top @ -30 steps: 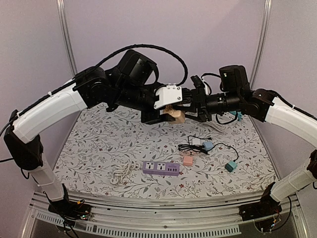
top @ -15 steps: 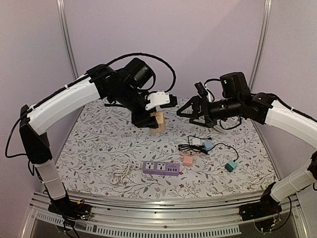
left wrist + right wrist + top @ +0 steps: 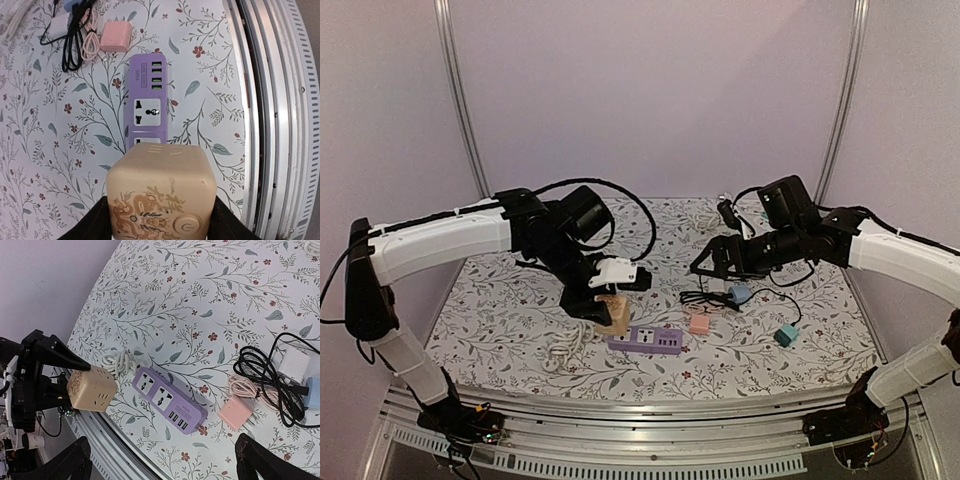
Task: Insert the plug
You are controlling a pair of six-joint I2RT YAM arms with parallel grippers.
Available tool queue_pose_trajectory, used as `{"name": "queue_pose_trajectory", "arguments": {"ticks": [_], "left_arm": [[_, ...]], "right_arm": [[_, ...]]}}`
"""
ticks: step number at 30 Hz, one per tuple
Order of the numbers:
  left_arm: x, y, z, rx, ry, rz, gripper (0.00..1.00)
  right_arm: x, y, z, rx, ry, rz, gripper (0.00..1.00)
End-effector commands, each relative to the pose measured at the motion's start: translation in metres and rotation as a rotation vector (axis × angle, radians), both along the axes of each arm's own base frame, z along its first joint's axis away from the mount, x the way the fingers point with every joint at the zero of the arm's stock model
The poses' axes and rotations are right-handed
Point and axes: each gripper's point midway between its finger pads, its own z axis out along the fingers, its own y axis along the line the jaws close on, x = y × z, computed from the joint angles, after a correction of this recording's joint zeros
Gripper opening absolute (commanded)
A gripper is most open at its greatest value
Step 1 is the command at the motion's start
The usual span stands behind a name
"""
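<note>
my left gripper [image 3: 161, 222] is clamped on the beige cube plug [image 3: 162, 180], sitting at the 9 o'clock end of the purple power strip [image 3: 148, 100] in top view. my right gripper [image 3: 165, 462] is spread wide, holding nothing, above the cables [image 3: 265, 375].
</note>
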Motion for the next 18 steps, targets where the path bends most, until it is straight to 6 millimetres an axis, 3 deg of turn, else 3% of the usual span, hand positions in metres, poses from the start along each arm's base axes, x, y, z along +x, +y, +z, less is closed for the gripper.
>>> {"name": "queue_pose_trajectory", "arguments": {"ticks": [1, 10, 18], "left_arm": [[0.010, -0.029, 0.007, -0.145, 0.023, -0.060, 0.00], [0.031, -0.035, -0.020, -0.131, 0.031, -0.049, 0.00], [0.042, -0.024, -0.041, -0.051, 0.015, -0.025, 0.00]], "right_arm": [[0.009, -0.009, -0.033, -0.094, -0.010, 0.016, 0.99], [0.015, -0.004, -0.067, -0.159, 0.022, 0.057, 0.99], [0.016, -0.007, -0.071, -0.174, 0.011, 0.066, 0.99]]}}
